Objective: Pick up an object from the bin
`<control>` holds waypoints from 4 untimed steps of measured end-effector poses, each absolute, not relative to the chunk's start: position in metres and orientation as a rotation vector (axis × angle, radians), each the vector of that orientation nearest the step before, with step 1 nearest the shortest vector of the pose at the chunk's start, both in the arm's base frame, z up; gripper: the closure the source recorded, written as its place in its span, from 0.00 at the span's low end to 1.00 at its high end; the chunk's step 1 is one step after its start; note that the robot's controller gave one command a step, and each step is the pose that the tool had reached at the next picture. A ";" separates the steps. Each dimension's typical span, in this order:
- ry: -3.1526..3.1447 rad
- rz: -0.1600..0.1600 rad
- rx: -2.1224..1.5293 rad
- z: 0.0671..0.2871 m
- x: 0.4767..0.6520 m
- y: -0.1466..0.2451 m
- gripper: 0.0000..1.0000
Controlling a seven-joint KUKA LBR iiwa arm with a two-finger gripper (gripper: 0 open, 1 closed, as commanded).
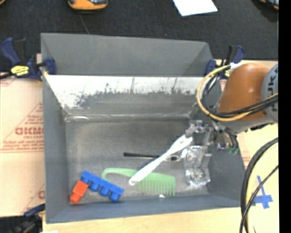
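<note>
Where gripper (198, 174) hangs — grip unclear — one white utensil (155, 165), one green comb (157, 184).

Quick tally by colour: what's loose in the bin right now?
Blue: 1, toy block
Orange: 1, small block
Green: 1, comb
White: 1, long-handled utensil
Black: 1, thin stick
Total: 5

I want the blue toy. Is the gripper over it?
No, the gripper is at the bin's right, and the blue toy lies at the front left.
</note>
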State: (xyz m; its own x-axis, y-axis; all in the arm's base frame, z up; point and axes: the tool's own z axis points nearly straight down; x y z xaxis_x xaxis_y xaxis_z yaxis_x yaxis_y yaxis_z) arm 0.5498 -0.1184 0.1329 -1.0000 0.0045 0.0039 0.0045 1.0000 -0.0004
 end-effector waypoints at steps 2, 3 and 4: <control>-3.128 0.006 0.355 0.091 0.576 -0.113 0.00; -3.067 0.014 0.757 0.083 0.581 -0.111 0.00; -3.109 0.012 0.533 0.081 0.583 -0.113 0.00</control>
State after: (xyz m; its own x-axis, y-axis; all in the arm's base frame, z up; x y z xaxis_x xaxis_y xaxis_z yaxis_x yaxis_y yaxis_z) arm 0.5826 -0.1129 0.0815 -0.9428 -0.3332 -0.0113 -0.3331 0.9429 -0.0098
